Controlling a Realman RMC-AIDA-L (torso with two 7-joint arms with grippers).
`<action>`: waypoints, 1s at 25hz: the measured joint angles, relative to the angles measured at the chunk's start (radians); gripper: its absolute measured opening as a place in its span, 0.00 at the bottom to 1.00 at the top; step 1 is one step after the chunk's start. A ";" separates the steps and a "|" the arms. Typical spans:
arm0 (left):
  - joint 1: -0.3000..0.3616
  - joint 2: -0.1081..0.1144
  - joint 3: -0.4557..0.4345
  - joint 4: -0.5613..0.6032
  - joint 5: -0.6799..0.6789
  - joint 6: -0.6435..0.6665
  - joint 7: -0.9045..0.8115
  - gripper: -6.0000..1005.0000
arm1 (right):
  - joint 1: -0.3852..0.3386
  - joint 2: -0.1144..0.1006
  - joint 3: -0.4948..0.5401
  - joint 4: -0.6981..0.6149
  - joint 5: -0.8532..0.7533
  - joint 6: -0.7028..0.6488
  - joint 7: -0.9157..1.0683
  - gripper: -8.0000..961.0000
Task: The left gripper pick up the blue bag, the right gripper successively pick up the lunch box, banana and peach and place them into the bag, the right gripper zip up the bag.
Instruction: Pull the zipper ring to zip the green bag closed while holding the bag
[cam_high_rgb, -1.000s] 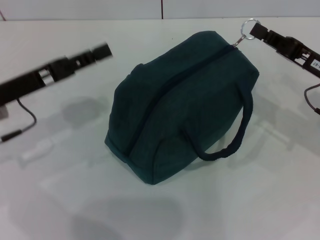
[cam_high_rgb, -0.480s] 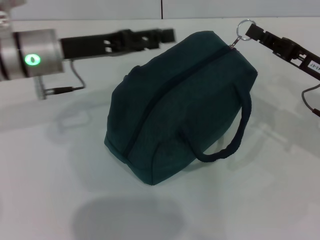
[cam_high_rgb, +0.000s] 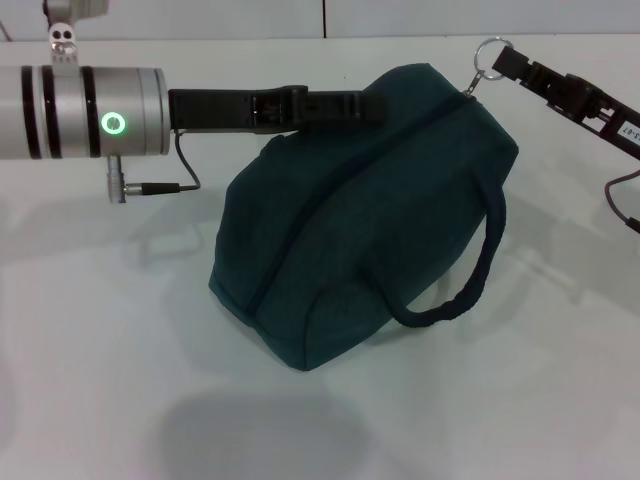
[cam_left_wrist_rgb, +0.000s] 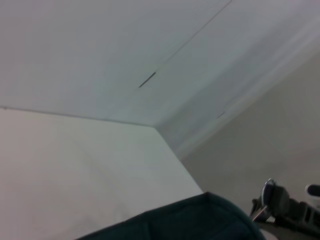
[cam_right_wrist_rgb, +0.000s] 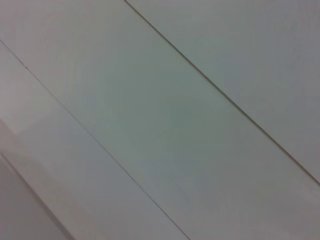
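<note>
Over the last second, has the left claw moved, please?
Yes. The left claw has swung in over the table to the blue bag.

Left arm: a silver cylindrical segment (cam_high_rgb: 85, 112) banded by three black rings and carrying a lit green ring light (cam_high_rgb: 114, 124), with a small silver bracket with holes above the cylinder, a metal plug beneath it feeding a thin black cable (cam_high_rgb: 182, 170), and the flat black left gripper (cam_high_rgb: 365, 106) extending from the cylinder's end, its body showing recessed slots. Right arm: the right gripper (cam_high_rgb: 504, 61) is a slim black claw with stepped, notched edges, a small white label (cam_high_rgb: 629, 130) printed with dark characters farther back along it, and a thin black cable (cam_high_rgb: 620, 200) looping below that label. In the left wrist view the same black claw appears far off as a dark, blocky shape.
</note>
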 joint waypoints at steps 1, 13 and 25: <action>0.000 0.000 0.006 0.000 0.000 0.000 0.000 0.87 | 0.000 0.000 0.000 0.000 0.000 0.000 0.000 0.03; 0.003 -0.021 0.033 0.001 -0.011 0.003 0.005 0.50 | -0.007 0.002 0.000 0.013 0.000 -0.001 0.001 0.03; 0.001 -0.027 0.034 0.000 -0.034 0.027 0.019 0.10 | -0.014 0.005 0.008 0.051 0.010 -0.003 0.012 0.03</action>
